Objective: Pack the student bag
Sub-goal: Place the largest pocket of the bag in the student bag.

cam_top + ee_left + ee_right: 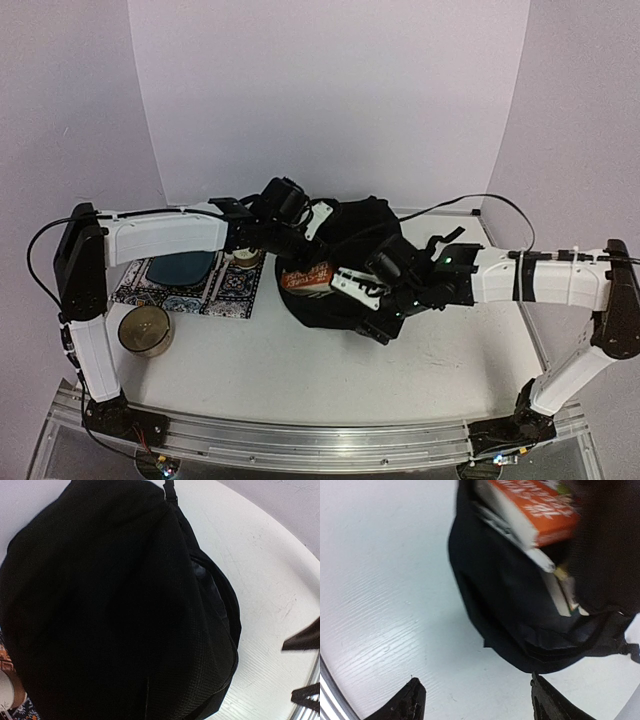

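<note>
**Ann:** Looking at the middle of the worktop [300, 360], we've got the student bag [356, 228] lying on its side with its mouth turned toward the right arm's half. An orange book [530, 505] sits in that mouth on top of a few paler books [555, 587].

**Raj:** So this is the loading step, I'd say. The books are in the opening, but the orange one isn't buried, and its white page edge shows plainly in the right wrist view.

**Ann:** And the fingers?

**Raj:** The right fingers [413, 700] are spread wide with nothing between them. They hover over bare worktop just in front of the bag's lower lip, not touching the fabric, and the books lie beyond them, further into the mouth.

**Ann:** And the left?

**Raj:** The left fingers [290, 240] are open by the bag. By the look of it they're not pinching the fabric to hold the mouth up. That wrist camera sees mostly black cloth, but the tips themselves are in view.

**Ann:** Next move?

**Raj:** My call is that the right arm either comes in against the orange book's exposed end and nudges it deeper, or it goes for another item. Either way it must clear that lower lip.
</note>
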